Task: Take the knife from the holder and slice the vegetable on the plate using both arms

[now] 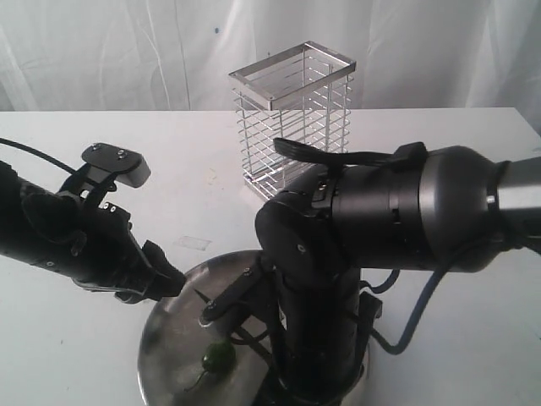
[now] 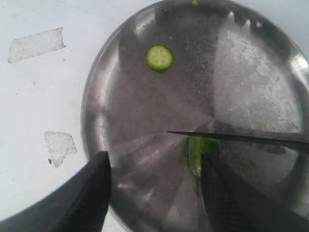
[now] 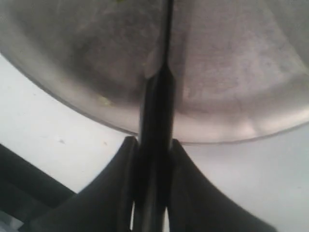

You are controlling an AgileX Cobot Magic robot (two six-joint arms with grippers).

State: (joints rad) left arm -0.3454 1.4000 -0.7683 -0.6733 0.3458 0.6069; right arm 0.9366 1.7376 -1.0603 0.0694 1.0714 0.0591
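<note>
White cloth hangs behind a white table [image 1: 423,161], where the slicing step is in hand. The vegetable [image 2: 195,153] lies on the plate [image 2: 111,96] at the near edge of the table, with the knife [image 2: 241,138] held across it, blade edge well above the green flesh. One pale slice [image 2: 159,57] rests apart on the plate. The knife handle is clamped in the right hand [image 3: 153,159]. The left hand [image 2: 154,169] is part open, one finger beside the vegetable, nothing gripped. The holder [image 1: 292,118] stands empty at the far side. Next, the vegetable is judged to need steadying while the blade is pressed straight down.
</note>
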